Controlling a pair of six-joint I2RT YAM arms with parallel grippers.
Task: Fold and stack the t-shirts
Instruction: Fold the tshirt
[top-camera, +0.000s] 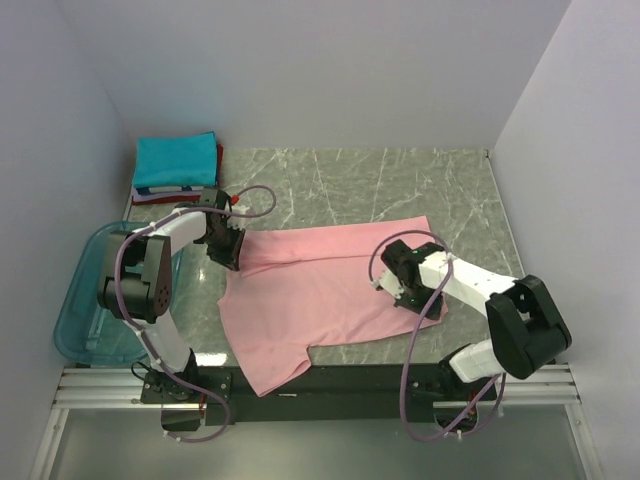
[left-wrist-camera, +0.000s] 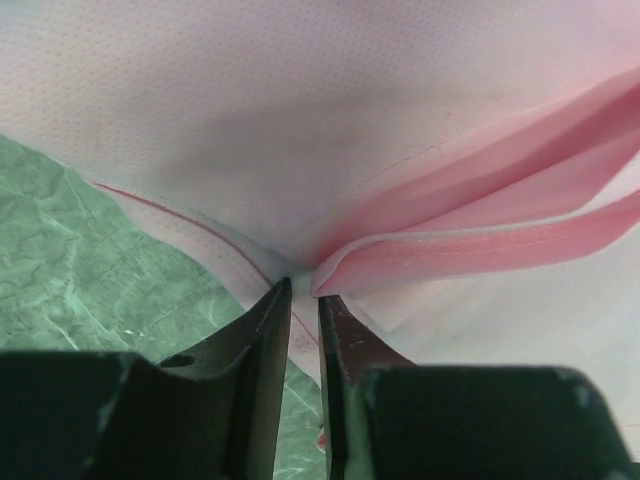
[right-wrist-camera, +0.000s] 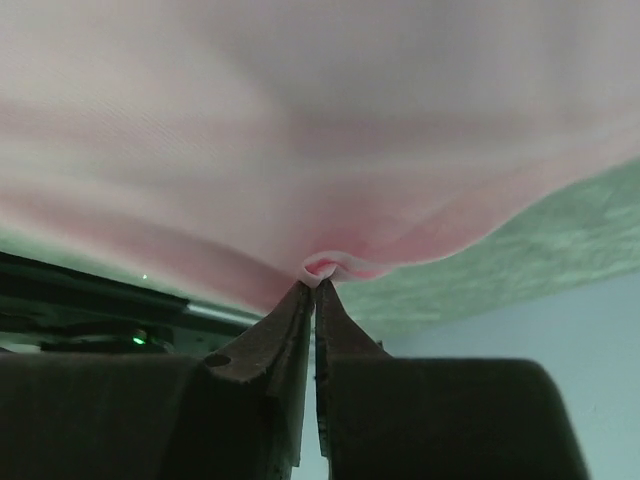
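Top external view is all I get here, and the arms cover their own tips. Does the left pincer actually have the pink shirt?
Observer: Not quite. In the left wrist view the left pincer has its jaws almost together on the edge of the pink t-shirt.
Reviewer: One layer there, or more?
Observer: More than one, it seems: a doubled-over stitched hem runs off to the right from the tips.
Reviewer: And the right one?
Observer: The right pincer is shut on a small pucker of the same shirt, with the marble table showing beside it.
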